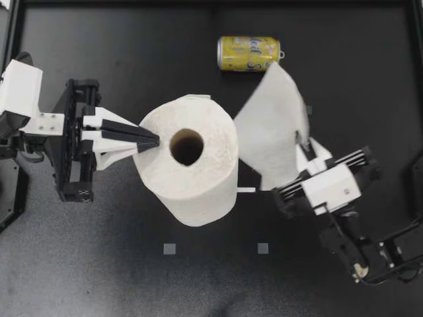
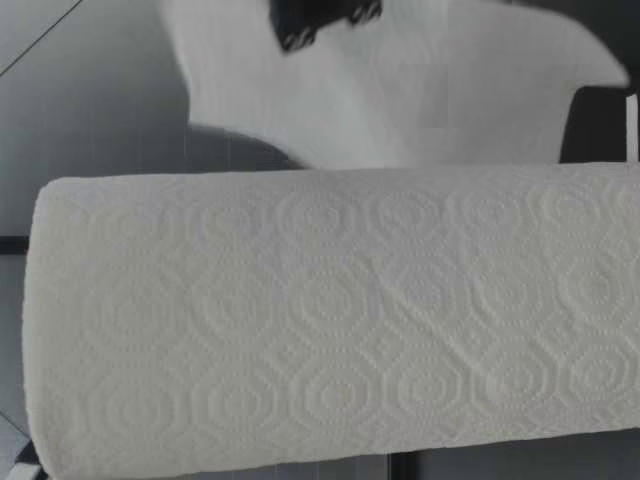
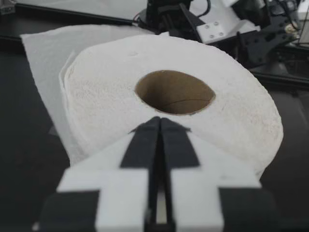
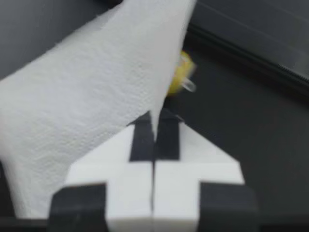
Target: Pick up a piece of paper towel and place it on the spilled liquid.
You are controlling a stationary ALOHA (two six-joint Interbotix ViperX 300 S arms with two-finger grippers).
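Observation:
A paper towel roll (image 1: 188,165) stands upright mid-table. My left gripper (image 1: 151,140) is shut, its tips resting on the roll's top edge; in the left wrist view the gripper (image 3: 159,121) touches the roll (image 3: 96,106) just short of the cardboard core. My right gripper (image 1: 301,150) is shut on a loose sheet of paper towel (image 1: 271,125) held up beside the roll. The right wrist view shows the gripper (image 4: 155,116) pinching the sheet (image 4: 91,111). In the low view the roll (image 2: 330,320) hides only the lower part of the sheet (image 2: 400,90) behind it. I see no spilled liquid on the dark table.
A yellow can (image 1: 248,53) lies on its side at the back of the table, beyond the sheet; it also shows as the can (image 4: 181,72) ahead of my right gripper. Two small grey squares (image 1: 170,249) mark the table in front of the roll.

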